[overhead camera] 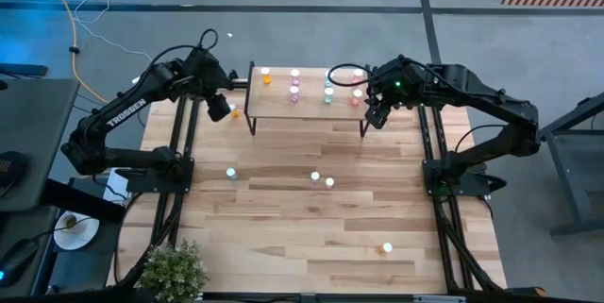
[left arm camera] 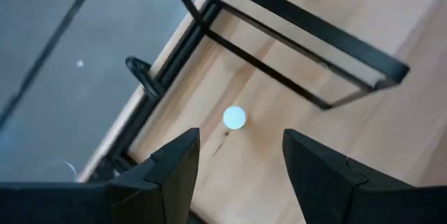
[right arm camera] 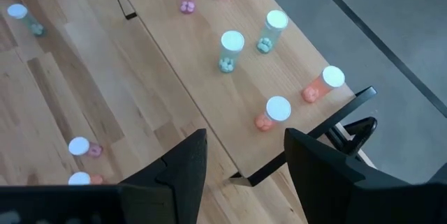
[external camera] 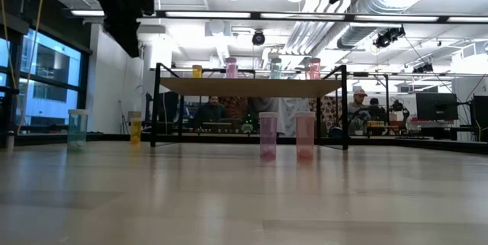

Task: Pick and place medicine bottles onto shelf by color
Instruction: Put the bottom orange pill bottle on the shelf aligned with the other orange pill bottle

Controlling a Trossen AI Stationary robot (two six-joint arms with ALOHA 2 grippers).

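Note:
The shelf (overhead camera: pixel 307 105) stands at the table's far middle. On its top (right arm camera: pixel 209 91) stand an orange bottle (overhead camera: pixel 266 76), two pink ones (overhead camera: pixel 294 84), two teal ones (right arm camera: pixel 230 49) and two red ones (right arm camera: pixel 276 112). My left gripper (left arm camera: pixel 241 161) hangs open above an orange bottle (overhead camera: pixel 235 111), which stands on the table just left of the shelf; only its white cap (left arm camera: pixel 235 118) shows past the fingers. My right gripper (right arm camera: pixel 244 161) hangs open above the shelf's right end (overhead camera: pixel 363 114). Neither gripper has anything between its fingers.
Loose bottles stand upright on the table: a teal one (overhead camera: pixel 230 173) at mid-left, a pink one and a red one in the middle, an orange one (overhead camera: pixel 387 246) at the near right. A potted plant (overhead camera: pixel 175 267) sits at the near left corner. People sit in the room behind (external camera: pixel 358 107).

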